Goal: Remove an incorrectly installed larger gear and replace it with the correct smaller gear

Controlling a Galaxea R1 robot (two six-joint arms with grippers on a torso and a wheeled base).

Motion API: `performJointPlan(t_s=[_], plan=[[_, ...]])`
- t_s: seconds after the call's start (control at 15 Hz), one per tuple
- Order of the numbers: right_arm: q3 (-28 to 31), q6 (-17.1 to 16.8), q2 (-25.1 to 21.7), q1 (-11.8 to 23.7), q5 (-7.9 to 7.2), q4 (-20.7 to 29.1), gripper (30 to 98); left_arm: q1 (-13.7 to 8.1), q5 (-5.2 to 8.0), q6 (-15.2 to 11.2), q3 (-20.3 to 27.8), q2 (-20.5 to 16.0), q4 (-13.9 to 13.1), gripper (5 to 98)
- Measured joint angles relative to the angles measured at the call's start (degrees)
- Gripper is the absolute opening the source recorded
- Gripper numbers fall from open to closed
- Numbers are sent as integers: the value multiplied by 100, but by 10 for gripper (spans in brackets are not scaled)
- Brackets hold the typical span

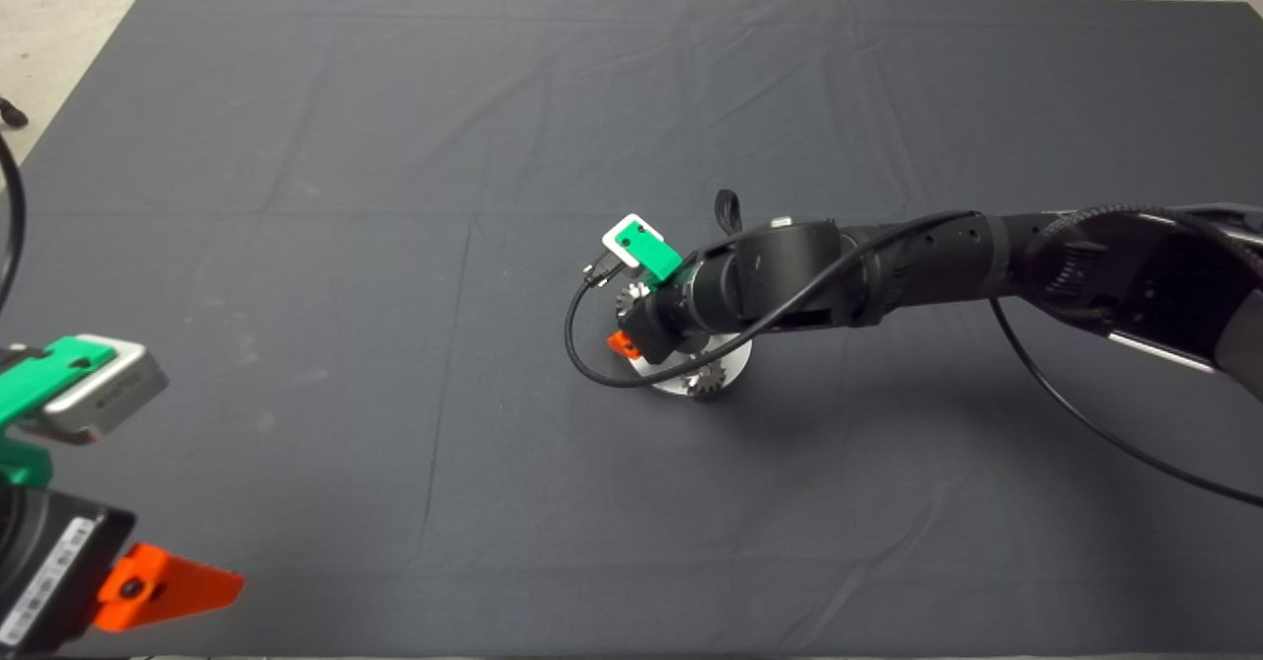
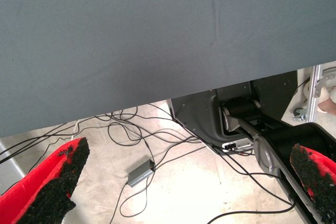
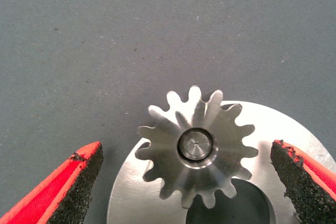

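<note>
A dark mat is covering the table, and near its middle a round steel base plate is lying flat with the larger gear sitting on a pin through its centre hole. The right gripper is hovering directly above that gear with its fingers spread wide on either side, touching nothing. The left gripper is waiting at the mat's lower left edge, fingers parted and empty, over floor cables.

gear on pin, tool spread wide
</note>
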Motion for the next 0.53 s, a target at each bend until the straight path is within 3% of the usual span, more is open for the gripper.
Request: performJointPlan(t_s=[0.4,0.53], plan=[[-83,-53,21,-35,-8,-6,751,0,0,0,0,0,-16,982],[-83,-151,106,-33,1,-8,750,0,0,0,0,0,-16,982]])
